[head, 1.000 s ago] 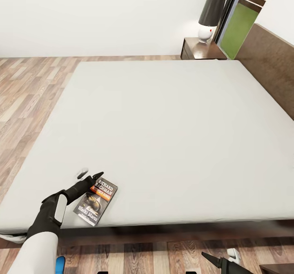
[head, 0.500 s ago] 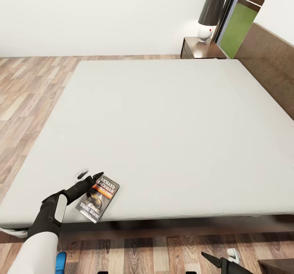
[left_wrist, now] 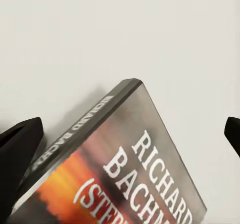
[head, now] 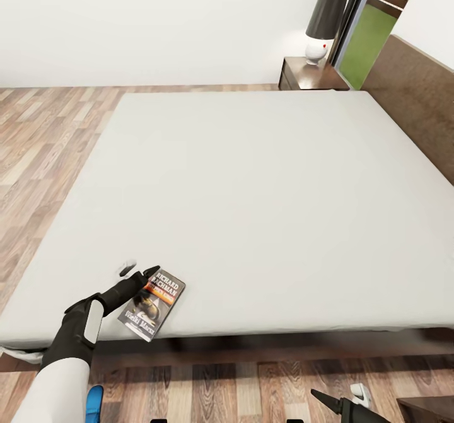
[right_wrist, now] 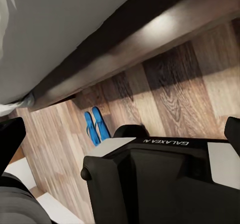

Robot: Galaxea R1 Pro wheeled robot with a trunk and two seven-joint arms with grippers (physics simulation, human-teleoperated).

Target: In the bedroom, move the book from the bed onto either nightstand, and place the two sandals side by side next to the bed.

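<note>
At the lower left of the head view, the left gripper (head: 140,270) is hovering with its jaws spread at the upper-left corner of the book (head: 152,304), which is lying on the bed (head: 252,183) near its front edge, long axis slanting toward the arm. The nightstand (head: 312,75) is standing far off at upper right.
</note>
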